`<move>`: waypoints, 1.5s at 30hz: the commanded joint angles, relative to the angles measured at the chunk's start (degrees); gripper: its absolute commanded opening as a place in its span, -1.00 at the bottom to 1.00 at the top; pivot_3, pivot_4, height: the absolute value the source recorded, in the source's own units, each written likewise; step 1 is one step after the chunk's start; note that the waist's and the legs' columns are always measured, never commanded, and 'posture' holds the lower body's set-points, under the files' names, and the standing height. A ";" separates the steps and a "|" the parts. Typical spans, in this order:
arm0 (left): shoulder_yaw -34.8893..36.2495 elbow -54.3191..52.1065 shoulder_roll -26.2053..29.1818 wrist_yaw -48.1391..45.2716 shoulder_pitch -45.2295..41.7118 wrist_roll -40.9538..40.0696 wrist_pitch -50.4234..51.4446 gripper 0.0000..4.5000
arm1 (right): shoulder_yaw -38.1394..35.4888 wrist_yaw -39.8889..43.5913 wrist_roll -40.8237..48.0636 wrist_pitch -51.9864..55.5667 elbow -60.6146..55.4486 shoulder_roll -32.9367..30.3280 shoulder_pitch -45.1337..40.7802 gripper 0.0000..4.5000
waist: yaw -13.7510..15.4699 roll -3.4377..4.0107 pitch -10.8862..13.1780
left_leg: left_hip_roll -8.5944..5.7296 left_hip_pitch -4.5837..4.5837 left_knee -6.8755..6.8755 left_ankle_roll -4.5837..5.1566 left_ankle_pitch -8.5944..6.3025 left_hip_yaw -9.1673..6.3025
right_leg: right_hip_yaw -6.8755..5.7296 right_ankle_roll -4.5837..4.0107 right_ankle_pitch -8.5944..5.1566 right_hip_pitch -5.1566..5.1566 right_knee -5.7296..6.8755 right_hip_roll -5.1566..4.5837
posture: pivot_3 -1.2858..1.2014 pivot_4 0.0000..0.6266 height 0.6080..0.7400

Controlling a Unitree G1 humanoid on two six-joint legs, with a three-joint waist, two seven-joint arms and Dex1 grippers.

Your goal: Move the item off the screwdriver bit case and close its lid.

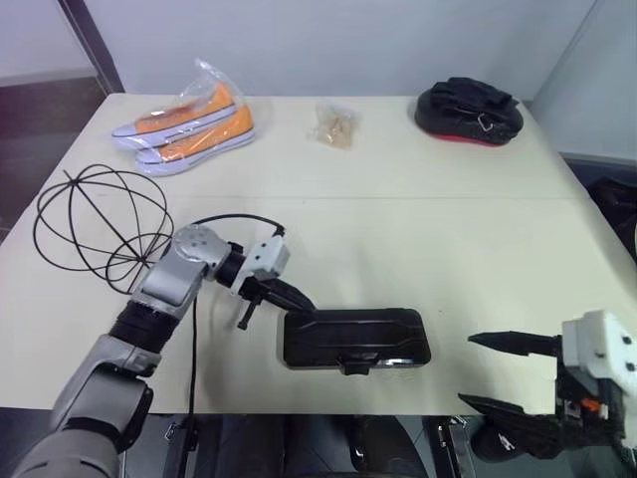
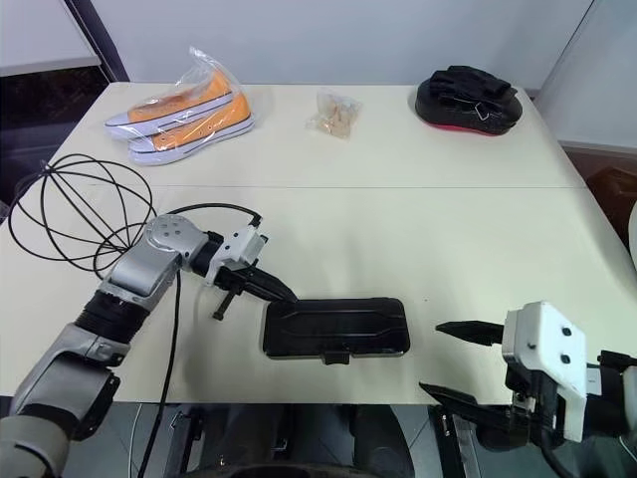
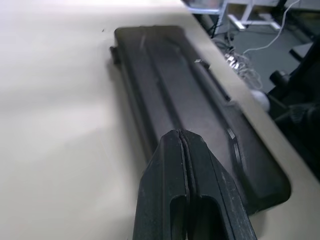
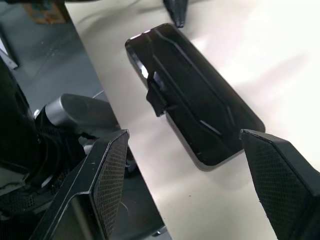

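The screwdriver bit case [image 1: 353, 339] lies flat near the table's front edge. Its dark lid [image 1: 378, 327] is down over the tray, and the black latch [image 4: 156, 97] is on the long edge facing me. My left gripper [image 1: 299, 302] is shut with nothing in it, its tips over the lid's left end [image 3: 150, 65]. The item [image 1: 100, 229], a black wire sphere, rests on the table's left side behind my left arm, apart from the case. My right gripper [image 1: 468, 370] stands open and empty past the front edge, to the right of the case.
Orange sneakers in clear plastic [image 1: 189, 118] lie at the back left. A small clear bag [image 1: 333, 124] is at the back middle and a black-and-red pouch [image 1: 468, 110] at the back right. A black cable [image 1: 239, 219] loops over my left wrist.
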 commanded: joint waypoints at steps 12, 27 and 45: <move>-2.48 25.81 -11.91 1.05 -14.92 9.12 -16.23 -1.00 | 42.16 -20.19 -20.41 -11.40 -3.57 -5.10 -4.23 -0.96 | -0.49 -0.04 -0.01 | -0.12 -0.12 0.05 0.00 0.00 0.03 | -0.02 0.11 0.06 -0.06 -0.06 0.05 | 0.03 -0.52 1.00; -6.43 27.17 -17.99 -0.70 -13.92 14.32 -22.08 -1.00 | 72.29 -32.45 -42.83 -3.59 4.10 1.40 -25.39 -0.96 | -0.07 -0.07 -0.02 | -0.18 -0.29 0.10 0.01 0.00 -0.01 | -0.02 0.10 0.07 -0.19 -0.06 -0.02 | 0.03 -0.52 1.00; -9.54 20.17 -16.05 -1.20 -7.99 13.53 -20.32 -1.00 | 76.28 -37.72 -62.83 -6.53 5.96 7.38 -27.36 -0.96 | -0.68 -0.20 -0.24 | -0.17 0.06 0.10 0.01 0.00 -0.01 | -0.03 0.10 0.07 0.06 0.06 0.07 | 0.03 -0.52 1.00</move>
